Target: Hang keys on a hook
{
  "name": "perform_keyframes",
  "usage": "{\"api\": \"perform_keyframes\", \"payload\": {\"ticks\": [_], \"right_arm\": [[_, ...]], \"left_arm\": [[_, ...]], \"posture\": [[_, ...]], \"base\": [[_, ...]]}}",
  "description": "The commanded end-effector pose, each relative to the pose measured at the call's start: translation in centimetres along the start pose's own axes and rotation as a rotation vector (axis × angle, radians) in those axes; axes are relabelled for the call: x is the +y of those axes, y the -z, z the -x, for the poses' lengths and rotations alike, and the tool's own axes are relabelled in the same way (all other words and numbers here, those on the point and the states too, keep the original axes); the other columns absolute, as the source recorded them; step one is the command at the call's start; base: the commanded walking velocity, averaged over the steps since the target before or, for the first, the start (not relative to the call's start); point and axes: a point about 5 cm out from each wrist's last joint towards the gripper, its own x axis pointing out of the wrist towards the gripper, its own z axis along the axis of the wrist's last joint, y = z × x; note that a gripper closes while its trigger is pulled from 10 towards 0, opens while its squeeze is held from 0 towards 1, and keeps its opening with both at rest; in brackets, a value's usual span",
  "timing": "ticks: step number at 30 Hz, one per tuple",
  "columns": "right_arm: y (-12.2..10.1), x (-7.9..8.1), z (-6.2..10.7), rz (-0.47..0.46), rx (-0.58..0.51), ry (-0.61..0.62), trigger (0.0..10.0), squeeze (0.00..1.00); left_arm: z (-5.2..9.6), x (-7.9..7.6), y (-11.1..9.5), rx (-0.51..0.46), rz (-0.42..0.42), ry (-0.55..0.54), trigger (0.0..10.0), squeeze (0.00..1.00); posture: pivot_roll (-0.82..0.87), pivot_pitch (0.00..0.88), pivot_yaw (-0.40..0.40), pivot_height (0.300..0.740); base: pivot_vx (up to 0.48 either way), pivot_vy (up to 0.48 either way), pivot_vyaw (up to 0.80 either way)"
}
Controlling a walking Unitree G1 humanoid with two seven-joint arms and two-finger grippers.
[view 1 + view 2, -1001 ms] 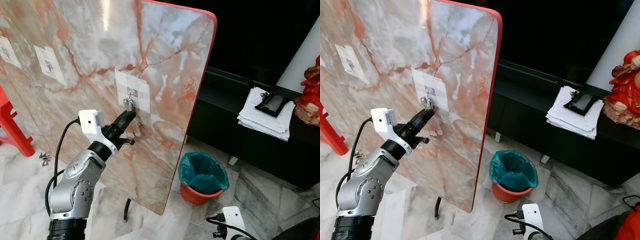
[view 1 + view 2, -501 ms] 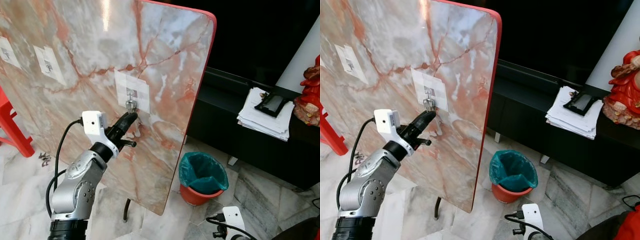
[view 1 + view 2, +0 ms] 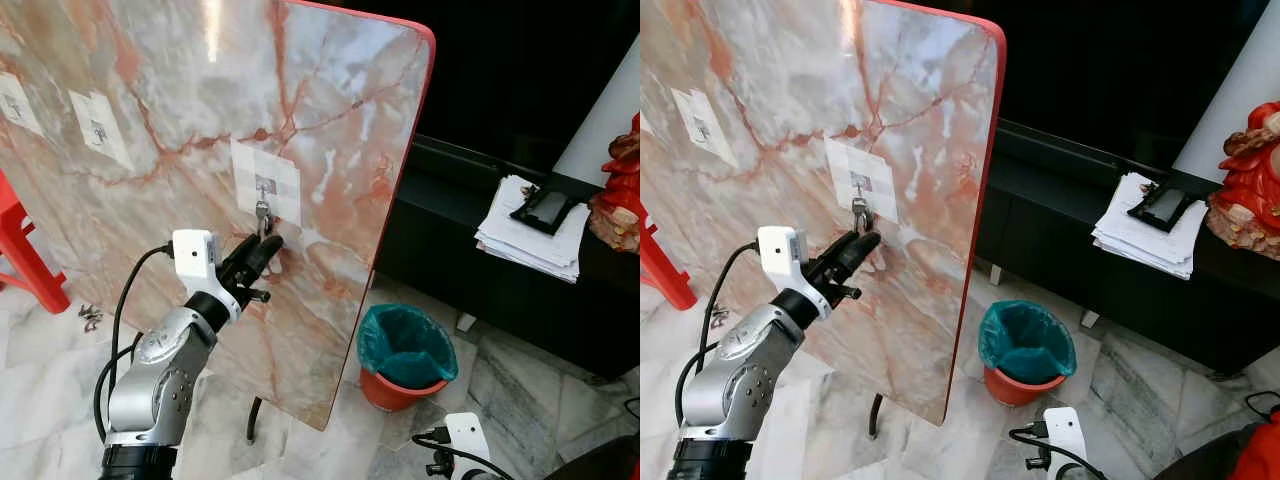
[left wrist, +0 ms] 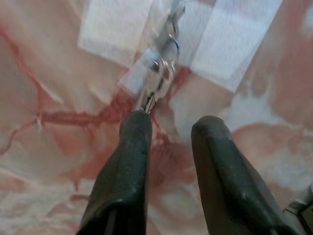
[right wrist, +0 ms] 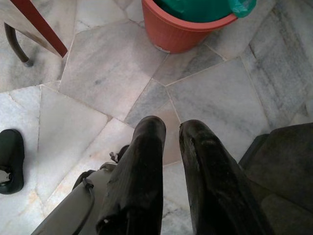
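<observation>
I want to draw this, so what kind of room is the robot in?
Probably a room in a home: a marble-tiled floor, a bin with a green bag, papers on a dark low cabinet, and keys hanging on a tipped-up marble tabletop.

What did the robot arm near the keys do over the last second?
The left gripper barely moved and is still close to the hook, fingers now open, leaving the keys hanging there. The marble board, bin and idle right gripper stayed as they were.

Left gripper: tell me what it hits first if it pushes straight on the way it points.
Probably the keys hanging on the hook, just ahead of the left gripper and its parted fingers; right behind them is the marble board. Depth is hard to judge.
</observation>
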Motion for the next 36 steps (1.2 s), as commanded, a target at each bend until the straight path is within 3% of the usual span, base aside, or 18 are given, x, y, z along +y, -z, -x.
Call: {"api": "perform_keyframes", "payload": {"ticks": [1,5,8,16,17,18,24,28,31,36], "right_arm": [[-0.2,-0.4,0.0,-0.003,0.000,0.012,10.0,0.00],[-0.2,-0.4,0.0,-0.003,0.000,0.012,10.0,0.00],[-0.2,-0.4,0.0,-0.005,0.000,0.013,10.0,0.00],[-0.2,-0.4,0.0,-0.007,0.000,0.012,10.0,0.00],[-0.2,-0.4,0.0,-0.007,0.000,0.012,10.0,0.00],[-0.2,-0.4,0.0,-0.008,0.000,0.012,10.0,0.00],[0.0,-0.3,0.0,-0.013,0.003,0.014,10.0,0.00],[0.0,-0.3,0.0,-0.020,0.003,0.015,10.0,0.00],[0.1,-0.2,0.0,-0.022,0.004,0.015,10.0,0.00],[0.2,-0.1,0.0,-0.025,0.007,0.016,10.0,0.00]], "left_arm": [[0.1,-0.3,0.5,0.040,-0.036,0.017,10.0,1.00],[0.6,-0.2,1.8,0.116,-0.111,0.027,10.0,1.00],[1.5,0.2,3.9,0.216,-0.177,0.024,10.0,1.00],[2.9,0.6,6.9,0.336,-0.209,0.011,10.0,1.00],[3.0,0.7,7.2,0.347,-0.211,0.007,10.0,0.87],[3.3,1.0,7.7,0.368,-0.220,-0.009,10.0,0.00],[5.2,3.8,12.1,0.567,-0.262,-0.130,10.0,0.00],[7.1,5.6,15.0,0.695,-0.231,-0.230,10.0,0.00],[8.6,6.5,16.6,0.783,-0.248,-0.307,10.0,0.00],[10.3,6.9,18.1,0.843,-0.214,-0.408,10.0,0.00]], "posture": [[-0.04,0.000,-0.104,0.740],[-0.04,0.000,-0.103,0.740],[-0.04,0.000,-0.102,0.740],[-0.04,0.000,-0.099,0.740],[-0.04,0.000,-0.099,0.740],[-0.04,0.000,-0.098,0.740],[-0.03,0.000,-0.090,0.740],[-0.03,0.000,-0.080,0.740],[-0.04,0.000,-0.068,0.740],[-0.04,0.000,-0.062,0.740]], "base": [[0.000,0.000,0.00],[0.000,0.000,0.00],[0.000,0.000,0.00],[0.000,0.000,0.00],[0.000,0.000,0.00],[0.000,0.000,0.00],[0.000,0.000,0.00],[0.000,0.000,0.00],[0.000,0.000,0.00],[0.000,0.000,0.00]]}}
